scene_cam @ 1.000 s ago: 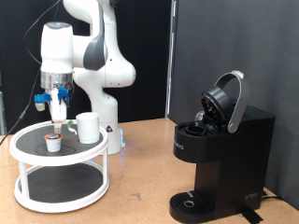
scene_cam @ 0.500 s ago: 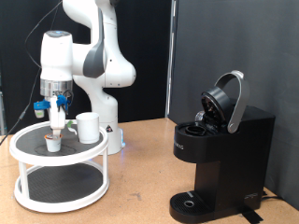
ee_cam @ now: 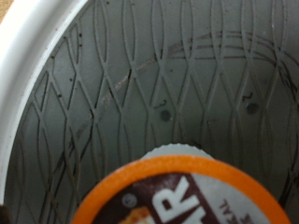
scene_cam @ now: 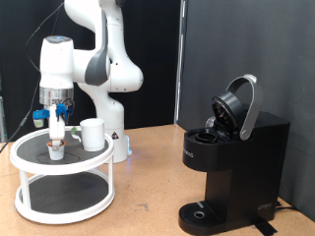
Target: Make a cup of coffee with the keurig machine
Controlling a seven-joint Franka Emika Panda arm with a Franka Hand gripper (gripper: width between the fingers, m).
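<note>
The robot's two-finger hand (scene_cam: 58,131) hangs pointing straight down over the upper shelf of a white round two-tier stand (scene_cam: 30,157), at the exterior view's left. Its tips are down around the rim of a small coffee pod with a brown top (scene_cam: 57,148) that stands on the shelf's dark patterned mat; the fingers are spread. The wrist view looks down on that pod, showing its orange-rimmed brown lid (ee_cam: 187,201) against the grey wavy-patterned mat (ee_cam: 140,84), with the shelf's white rim (ee_cam: 37,56) curving past.

Just beside the pod, toward the exterior view's right, the plain white ceramic cup (scene_cam: 93,134) stands upright on the same shelf. Well apart, at the exterior view's right, the black boxy keurig machine (scene_cam: 236,162) sits on the wooden counter (scene_cam: 148,202) with its rounded lid (scene_cam: 237,106) tipped open.
</note>
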